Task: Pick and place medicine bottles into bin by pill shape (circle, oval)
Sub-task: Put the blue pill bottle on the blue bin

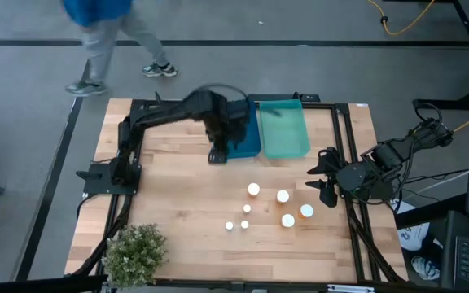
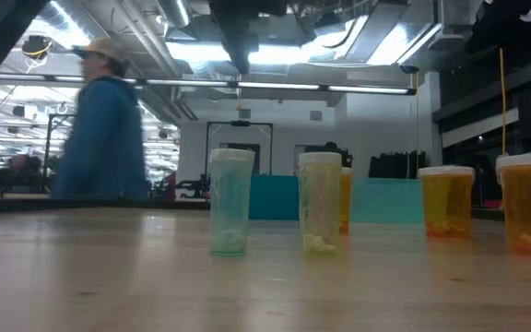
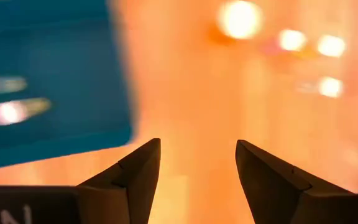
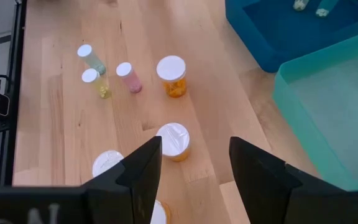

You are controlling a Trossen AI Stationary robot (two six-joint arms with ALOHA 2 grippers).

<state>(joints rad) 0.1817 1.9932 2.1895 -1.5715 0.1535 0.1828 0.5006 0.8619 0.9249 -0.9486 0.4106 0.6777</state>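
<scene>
two dark arms; each gripper, left gripper (image 3: 194, 180) and right gripper (image 4: 193, 174), has tapered black fingers.

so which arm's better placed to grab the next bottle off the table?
Probably right. The right gripper sits open at the table's right edge, beside the amber bottles, empty. The left gripper is open too, but over by the blue bin, farther from the cluster.

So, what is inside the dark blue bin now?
In the right wrist view, two small bottles lie in the dark blue bin. From above, the left gripper and its arm cover part of the bin.
</scene>
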